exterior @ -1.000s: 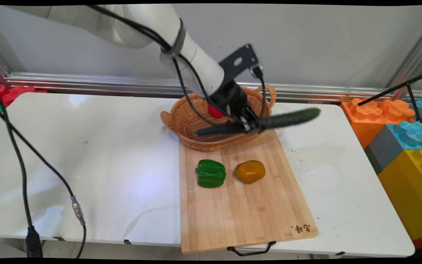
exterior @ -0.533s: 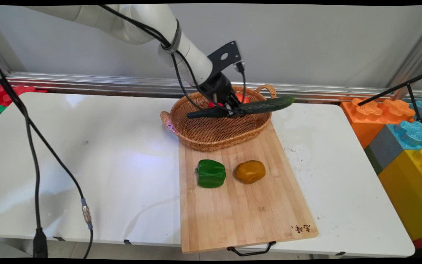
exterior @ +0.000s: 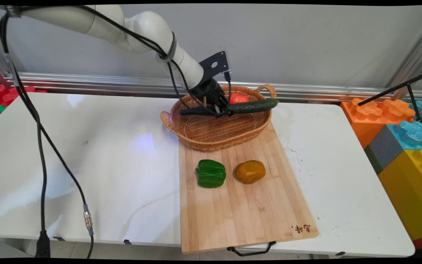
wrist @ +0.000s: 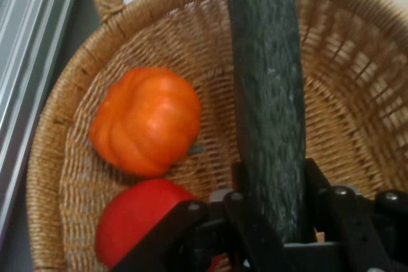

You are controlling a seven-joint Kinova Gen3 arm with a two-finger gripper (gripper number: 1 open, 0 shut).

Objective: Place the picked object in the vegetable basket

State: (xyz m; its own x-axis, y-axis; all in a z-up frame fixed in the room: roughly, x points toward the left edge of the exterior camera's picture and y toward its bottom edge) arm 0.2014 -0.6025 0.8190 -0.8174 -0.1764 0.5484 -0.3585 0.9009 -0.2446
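1. A white table [exterior: 86, 146] stands before a grey wall, with big coloured toy blocks [exterior: 405, 146] at its right end.
2. A wooden cutting board [exterior: 244, 212] lies on the table; a small dark stamp of characters, too small to read, marks its near right corner.
3. A green pepper [exterior: 211, 173] and a brownish-yellow potato [exterior: 250, 171] sit side by side on the board, apart from each other.
4. A wicker basket [exterior: 214, 137] rests at the board's far end.
5. The gripper [exterior: 220, 110] hangs over the basket, its fingers clamped on a dark green cucumber [exterior: 249, 106] held crosswise above the basket.
6. Inside the basket lie an orange pumpkin [wrist: 145, 121] and a red vegetable [wrist: 137, 218], beside the cucumber.
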